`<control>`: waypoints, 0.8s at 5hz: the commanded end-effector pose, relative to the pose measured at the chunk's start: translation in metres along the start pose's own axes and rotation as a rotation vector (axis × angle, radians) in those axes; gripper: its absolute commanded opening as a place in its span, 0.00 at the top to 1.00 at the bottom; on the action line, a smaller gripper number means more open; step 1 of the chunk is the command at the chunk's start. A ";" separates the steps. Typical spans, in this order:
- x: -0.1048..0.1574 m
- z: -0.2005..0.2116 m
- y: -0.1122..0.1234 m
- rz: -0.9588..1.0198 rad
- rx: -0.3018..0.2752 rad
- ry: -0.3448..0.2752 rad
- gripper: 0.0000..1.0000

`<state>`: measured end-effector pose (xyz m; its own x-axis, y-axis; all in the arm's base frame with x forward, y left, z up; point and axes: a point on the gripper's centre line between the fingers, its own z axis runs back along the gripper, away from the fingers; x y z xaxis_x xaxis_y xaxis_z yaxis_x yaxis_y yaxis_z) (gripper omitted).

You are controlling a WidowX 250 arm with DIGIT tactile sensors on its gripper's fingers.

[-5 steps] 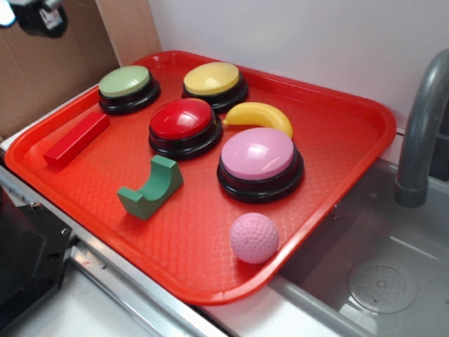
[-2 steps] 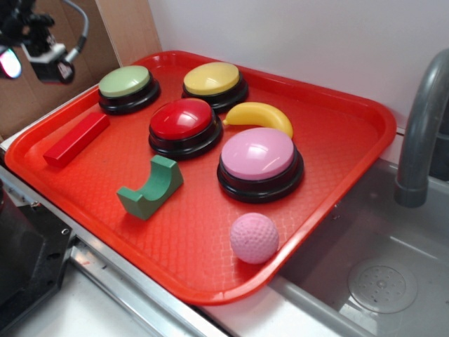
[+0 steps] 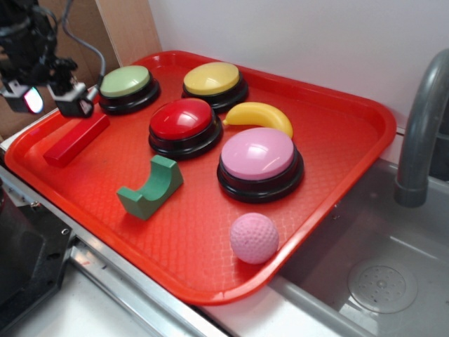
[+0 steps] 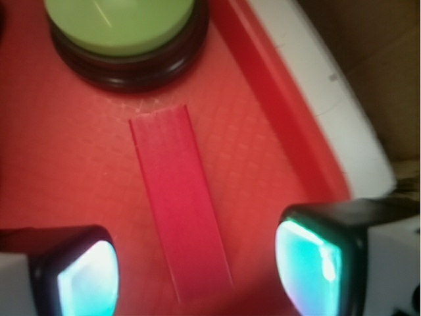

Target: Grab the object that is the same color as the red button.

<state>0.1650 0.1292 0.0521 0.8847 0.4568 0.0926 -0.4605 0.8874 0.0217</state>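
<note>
A long thin red block [image 3: 74, 140] [image 4: 181, 197], the object, lies flat on the red tray's [image 3: 330, 133] left side. The red button [image 3: 184, 119], a glossy dome on a black base, sits near the tray's middle. My gripper [image 3: 52, 102] [image 4: 197, 273] hovers above the block's nearer half, open, its two fingers spread to either side of the block without touching it. In the wrist view the block runs lengthwise between the fingertips [image 4: 89, 280], with the green button [image 4: 122, 26] just beyond its far end.
On the tray also sit a green button [image 3: 128, 84], a yellow button [image 3: 212, 78], a pink button [image 3: 259, 158], a banana [image 3: 261, 116], a green arch block [image 3: 151, 186] and a pink ball [image 3: 254, 237]. A sink [image 3: 379, 281] and faucet [image 3: 421, 126] lie right.
The gripper has come down from the upper left corner toward the tray and now hangs over the red block. Nothing on the tray has moved.
</note>
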 end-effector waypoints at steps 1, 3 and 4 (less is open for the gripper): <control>0.003 -0.027 0.004 -0.036 -0.032 0.029 0.00; 0.003 -0.033 0.003 -0.047 -0.051 0.030 1.00; 0.003 -0.032 0.003 -0.035 -0.057 0.029 1.00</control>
<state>0.1669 0.1258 0.0122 0.9062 0.4223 0.0199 -0.4212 0.9060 -0.0426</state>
